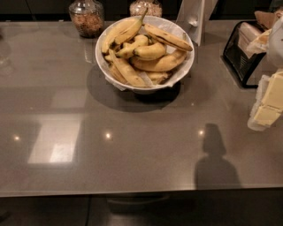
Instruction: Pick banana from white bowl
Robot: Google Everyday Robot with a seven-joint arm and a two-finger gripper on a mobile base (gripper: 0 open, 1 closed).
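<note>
The white bowl (pixel 102 44) stands at the back middle of the grey table, lined with crinkled white paper and holding several bananas. The banana (pixel 168 37), long, nearly straight, with dark streaks and a dark tip, lies on top at the bowl's right side, pointing down to the right. A plumper clean-yellow banana (pixel 150 50) lies just below it. My gripper (pixel 266 110), white with cream-coloured pads, is at the right edge of the view, well to the right of the bowl and lower in the picture. It holds nothing that I can see.
Two glass jars (pixel 87 16) (pixel 146 6) stand behind the bowl. A white upright stand (pixel 194 17) is right behind the bowl's right side. A black wire holder (pixel 242 50) with paper goods sits at the back right. The table's front edge (pixel 132 193) runs across the bottom.
</note>
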